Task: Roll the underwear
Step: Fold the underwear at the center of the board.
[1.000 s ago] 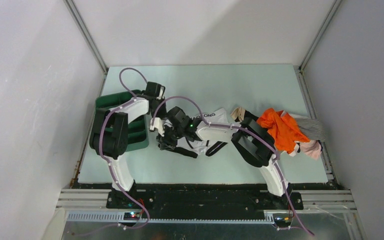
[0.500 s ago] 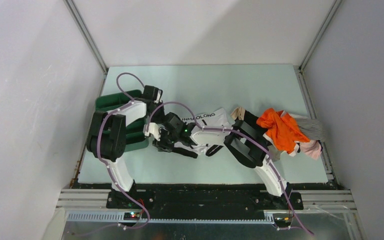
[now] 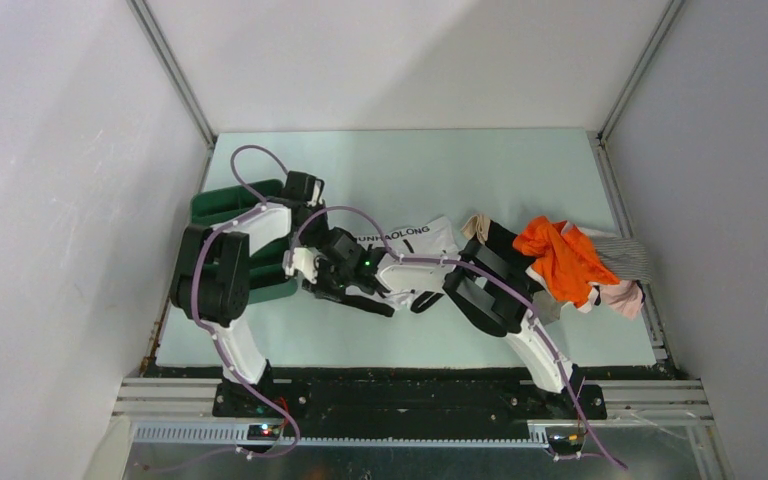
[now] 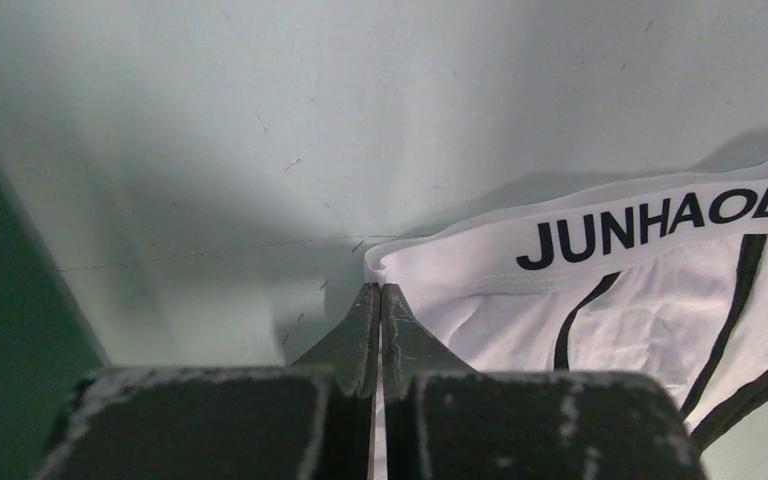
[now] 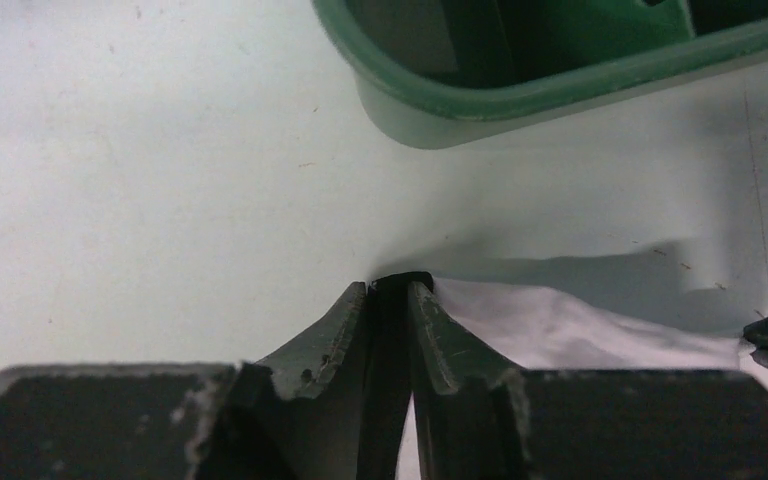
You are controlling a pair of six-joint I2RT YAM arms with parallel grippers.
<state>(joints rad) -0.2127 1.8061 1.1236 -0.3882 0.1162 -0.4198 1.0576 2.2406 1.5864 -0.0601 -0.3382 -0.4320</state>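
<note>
With the left hand (image 4: 381,292) shut at the white underwear (image 4: 650,300) corner, the right hand (image 5: 390,285) narrowly pinches its edge, likely to start rolling

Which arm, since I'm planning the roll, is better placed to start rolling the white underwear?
Probably right: right gripper pinches the underwear at its hem; left gripper sits shut at the waistband corner.

From above, the right arm (image 3: 430,268) hides much of the underwear (image 3: 430,240). Its waistband lettering runs off the left wrist view's edge, and the green bin (image 5: 520,90) is cropped in the right's.
</note>
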